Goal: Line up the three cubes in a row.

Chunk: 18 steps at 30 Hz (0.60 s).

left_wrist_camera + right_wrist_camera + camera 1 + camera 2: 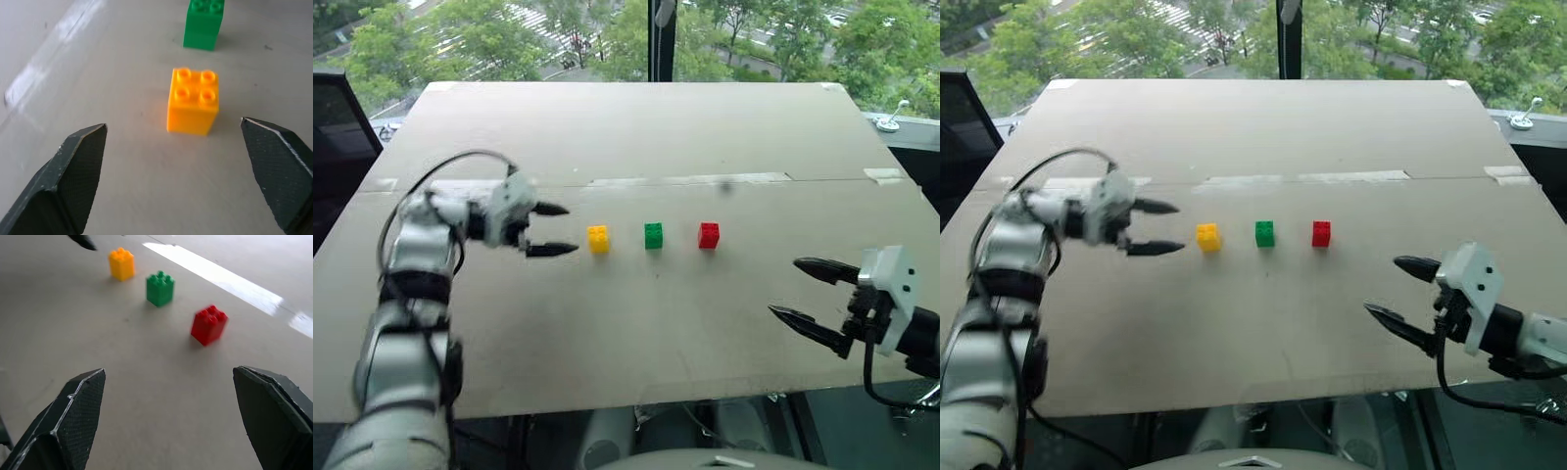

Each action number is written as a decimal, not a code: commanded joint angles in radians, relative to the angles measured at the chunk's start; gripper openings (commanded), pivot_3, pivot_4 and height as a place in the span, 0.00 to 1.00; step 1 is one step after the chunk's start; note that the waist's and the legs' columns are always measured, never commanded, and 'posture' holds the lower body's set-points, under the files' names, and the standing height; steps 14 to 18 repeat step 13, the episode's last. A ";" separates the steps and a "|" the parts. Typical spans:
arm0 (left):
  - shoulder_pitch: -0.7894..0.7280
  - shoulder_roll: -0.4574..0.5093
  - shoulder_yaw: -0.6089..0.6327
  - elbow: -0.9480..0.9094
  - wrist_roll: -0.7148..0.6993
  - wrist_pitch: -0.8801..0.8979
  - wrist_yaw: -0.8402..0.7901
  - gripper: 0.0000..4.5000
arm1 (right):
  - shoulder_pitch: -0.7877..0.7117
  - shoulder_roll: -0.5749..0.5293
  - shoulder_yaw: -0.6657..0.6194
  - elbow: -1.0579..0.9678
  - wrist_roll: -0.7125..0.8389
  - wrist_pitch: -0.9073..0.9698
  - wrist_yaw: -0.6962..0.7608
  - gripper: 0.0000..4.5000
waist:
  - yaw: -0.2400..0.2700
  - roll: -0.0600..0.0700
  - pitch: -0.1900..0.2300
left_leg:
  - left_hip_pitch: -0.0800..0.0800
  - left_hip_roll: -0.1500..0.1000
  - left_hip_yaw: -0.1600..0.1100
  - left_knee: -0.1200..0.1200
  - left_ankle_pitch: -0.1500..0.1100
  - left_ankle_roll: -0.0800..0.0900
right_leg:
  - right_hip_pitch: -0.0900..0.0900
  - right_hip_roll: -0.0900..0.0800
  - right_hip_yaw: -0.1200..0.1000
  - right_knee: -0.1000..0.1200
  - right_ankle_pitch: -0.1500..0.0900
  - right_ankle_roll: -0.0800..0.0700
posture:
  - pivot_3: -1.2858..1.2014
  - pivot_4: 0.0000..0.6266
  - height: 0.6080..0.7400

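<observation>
Left eye view: yellow cube (598, 239), green cube (653, 235) and red cube (709, 235) are sitting in a row mid-table. Left gripper (552, 229) is gaping empty just left of yellow; right gripper (811, 291) is hovering released, near-right. Retreating straight leftwards should be sparing the line.

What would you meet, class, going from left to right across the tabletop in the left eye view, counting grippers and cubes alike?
left gripper, open → yellow cube → green cube → red cube → right gripper, open and nearer the table's front edge.
</observation>
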 commanded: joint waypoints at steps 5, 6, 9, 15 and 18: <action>0.611 -0.145 0.412 -0.939 -0.259 0.544 0.433 0.99 | 0.030 -0.018 -0.101 0.110 -0.060 -0.077 0.089 0.96 | 0.010 0.001 0.001 | 0.002 0.000 -0.001 -0.001 -0.003 -0.005 | 0.002 -0.002 -0.002 -0.005 -0.001 -0.002 | 0.52 0.24 1.00; 0.675 -0.167 0.439 -0.993 -0.274 0.558 0.457 0.99 | 0.030 -0.020 -0.100 0.136 -0.075 -0.087 0.101 0.96 | 0.015 0.002 0.001 | 0.004 0.000 -0.001 -0.002 -0.003 -0.005 | 0.004 -0.002 -0.002 -0.006 -0.002 0.000 | 0.52 0.24 1.00; 0.814 -0.217 0.527 -1.083 -0.328 0.579 0.508 0.99 | 0.056 -0.022 -0.111 0.203 -0.115 -0.132 0.152 0.96 | 0.023 0.005 0.000 | 0.009 0.001 -0.001 -0.004 -0.003 -0.005 | 0.008 -0.002 -0.003 -0.007 -0.004 0.003 | 0.52 0.24 1.00; 0.909 -0.243 0.612 -1.096 -0.420 0.568 0.517 0.99 | 0.073 -0.021 -0.144 0.268 -0.134 -0.168 0.198 0.96 | 0.025 0.006 -0.001 | 0.010 0.001 -0.001 -0.007 -0.003 -0.005 | 0.007 -0.002 -0.004 -0.008 -0.004 0.003 | 0.52 0.24 1.00; 0.909 -0.243 0.612 -1.096 -0.420 0.568 0.517 0.99 | 0.073 -0.021 -0.144 0.268 -0.134 -0.168 0.198 0.96 | 0.025 0.006 -0.001 | 0.010 0.001 -0.001 -0.007 -0.003 -0.005 | 0.007 -0.002 -0.004 -0.008 -0.004 0.003 | 0.52 0.24 1.00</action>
